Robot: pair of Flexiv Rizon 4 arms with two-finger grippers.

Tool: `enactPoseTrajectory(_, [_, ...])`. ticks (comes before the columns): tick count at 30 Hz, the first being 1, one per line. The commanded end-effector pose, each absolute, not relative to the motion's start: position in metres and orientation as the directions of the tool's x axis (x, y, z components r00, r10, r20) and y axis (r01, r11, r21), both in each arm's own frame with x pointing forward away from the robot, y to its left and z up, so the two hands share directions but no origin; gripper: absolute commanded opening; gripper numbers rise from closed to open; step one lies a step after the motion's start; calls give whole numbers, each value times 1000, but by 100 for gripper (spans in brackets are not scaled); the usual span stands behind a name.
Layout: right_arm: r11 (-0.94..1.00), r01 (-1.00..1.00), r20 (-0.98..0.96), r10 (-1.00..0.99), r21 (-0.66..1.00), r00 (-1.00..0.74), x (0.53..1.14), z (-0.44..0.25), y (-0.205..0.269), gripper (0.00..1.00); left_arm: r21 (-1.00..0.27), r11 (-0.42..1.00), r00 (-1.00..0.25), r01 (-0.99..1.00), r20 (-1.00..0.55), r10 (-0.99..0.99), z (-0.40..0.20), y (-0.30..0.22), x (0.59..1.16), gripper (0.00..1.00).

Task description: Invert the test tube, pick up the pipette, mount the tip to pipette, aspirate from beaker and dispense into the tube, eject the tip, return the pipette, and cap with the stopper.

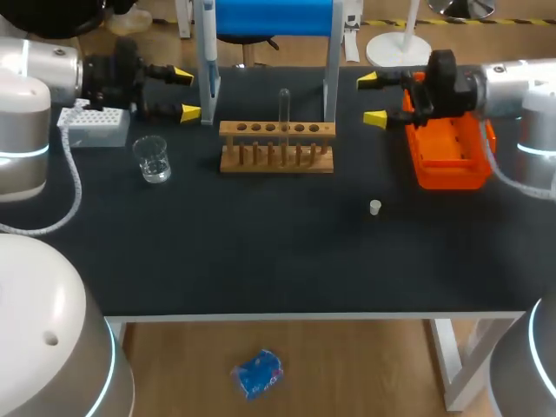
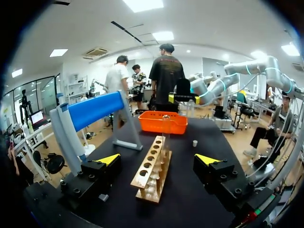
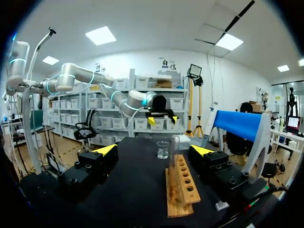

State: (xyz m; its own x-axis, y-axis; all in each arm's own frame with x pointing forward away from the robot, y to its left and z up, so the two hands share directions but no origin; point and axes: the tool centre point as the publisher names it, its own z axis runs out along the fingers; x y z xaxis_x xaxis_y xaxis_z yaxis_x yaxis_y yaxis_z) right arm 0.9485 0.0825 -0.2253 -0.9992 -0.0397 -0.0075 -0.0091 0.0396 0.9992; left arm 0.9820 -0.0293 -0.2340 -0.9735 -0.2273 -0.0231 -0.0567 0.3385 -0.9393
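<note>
**Q:** As the two arms hang over the black table (image 1: 261, 261), which containers stand on it?

**A:** A wooden rack (image 1: 276, 148) sits at the middle back. One glass test tube (image 1: 283, 109) stands upside down in a hole near its middle. I cannot tell whether the tube holds anything. Left of the rack stands a small clear beaker (image 1: 153, 159); any liquid in it is too faint to judge. Behind the beaker is a white tip box (image 1: 94, 126), its top a grid of holes. Right of the rack lies an orange tray (image 1: 447, 156), partly hidden by the right arm.

**Q:** Where are the pipette and the stopper?

**A:** The pipette (image 1: 208, 52) hangs at the left post of a blue-topped stand (image 1: 274, 17) behind the rack. The small white stopper (image 1: 374, 207) lies alone on the table, in front of the tray's near left corner.

**Q:** And the grippers?

**A:** The left gripper (image 1: 186, 94) hovers between the tip box and the stand, its fingers spread apart. The right gripper (image 1: 371, 99) hovers at the tray's left edge, its fingers also spread. Both point toward the rack.
</note>
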Motion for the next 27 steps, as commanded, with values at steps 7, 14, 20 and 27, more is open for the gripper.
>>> enactPoseTrajectory(7, [36, -10, -7, -59, 999, -998, 956, -228, 85, 100, -940, 338, -973, -56, -24, -230, -235, -30, 982, 100])
enactPoseTrajectory(14, [88, 18, 25, -85, 996, -996, 959, -240, 96, 100, -935, 348, -977, -65, -12, -215, -244, -44, 984, 100])
enactPoseTrajectory(20, [80, 23, 31, -95, 997, -995, 968, -252, 118, 100, -935, 347, -976, -75, -2, -217, -249, -48, 984, 100])
enactPoseTrajectory(27, [72, 5, 14, -117, 997, -993, 979, -265, 142, 100, -935, 347, -976, -75, -2, -217, -249, -48, 984, 100])
